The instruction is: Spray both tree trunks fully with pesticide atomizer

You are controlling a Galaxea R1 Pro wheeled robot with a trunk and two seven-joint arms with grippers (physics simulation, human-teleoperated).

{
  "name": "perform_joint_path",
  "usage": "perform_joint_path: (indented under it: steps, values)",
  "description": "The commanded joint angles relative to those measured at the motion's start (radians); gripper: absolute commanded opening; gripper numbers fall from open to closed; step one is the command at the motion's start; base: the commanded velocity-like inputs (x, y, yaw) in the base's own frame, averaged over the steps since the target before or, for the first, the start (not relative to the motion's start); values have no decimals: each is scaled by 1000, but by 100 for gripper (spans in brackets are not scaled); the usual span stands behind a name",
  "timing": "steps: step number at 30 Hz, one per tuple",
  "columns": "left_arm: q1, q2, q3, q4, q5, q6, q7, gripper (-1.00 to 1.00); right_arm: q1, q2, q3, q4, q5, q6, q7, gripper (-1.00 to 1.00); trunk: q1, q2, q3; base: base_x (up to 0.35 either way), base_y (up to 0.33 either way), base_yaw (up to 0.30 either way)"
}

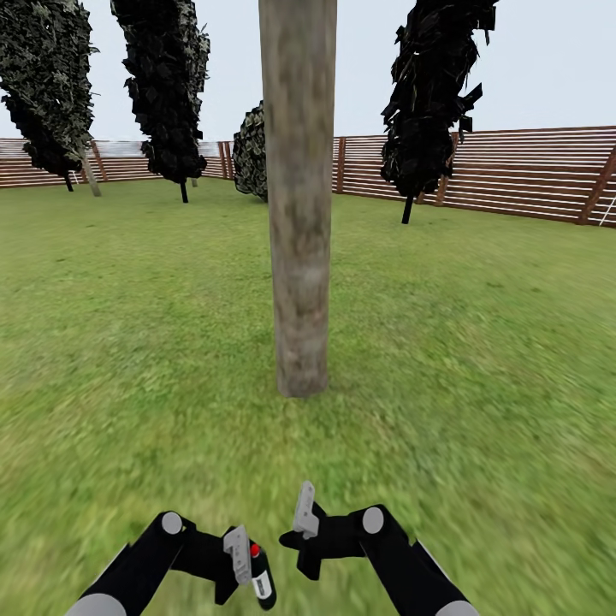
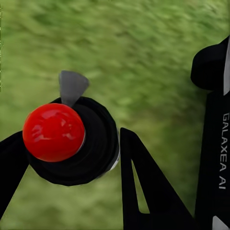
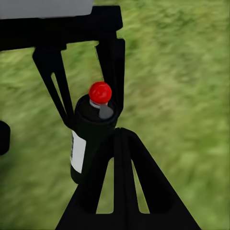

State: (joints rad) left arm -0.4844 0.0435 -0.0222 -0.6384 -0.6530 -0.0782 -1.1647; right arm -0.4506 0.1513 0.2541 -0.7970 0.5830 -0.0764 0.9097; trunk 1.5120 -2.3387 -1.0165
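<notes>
With left end effector (image 1: 242, 556) clamped on pesticide atomizer (image 1: 259, 575) and right end effector (image 1: 301, 524) seemingly together, best raising nozzle toward tree trunk (image 1: 299, 214) before spraying.

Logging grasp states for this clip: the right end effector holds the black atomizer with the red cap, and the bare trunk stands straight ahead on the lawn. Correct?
Not quite. The atomizer sits in the left end effector, not the right; the head view shows it beside the left arm, and the left wrist view shows its red cap between the fingers. The right end effector holds nothing. The trunk does stand straight ahead.
</notes>
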Motion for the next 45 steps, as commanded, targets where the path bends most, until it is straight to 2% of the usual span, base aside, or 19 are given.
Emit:
perform_joint_path:
  steps: [1, 8, 19, 32, 45]
  values:
    - [0, 0, -3, -5, -4, -8, -1, -100, 0, 1, -1, -1, 10, -8, 2, -100, 0, 0, -1, 0, 0, 0]
    - [0, -2, -5, -16, -2, -12, -9, -100, 0, 2, -1, 1, 12, -8, 2, -100, 0, 0, -1, 0, 0, 0]
    - [0, -40, -5, -17, -1, -14, -12, -100, 0, 2, -3, 2, 13, -8, 0, -100, 0, 0, -1, 0, 0, 0]
    - [-2, -45, -5, -17, 5, -14, -12, -100, 0, 1, -3, 3, 14, -8, 0, -100, 0, 0, -1, 0, 0, 0]
    - [-3, -62, -5, -17, 8, -14, -13, -100, 0, 1, -3, 4, 14, -8, 0, -100, 0, 0, -1, 0, 0, 0]
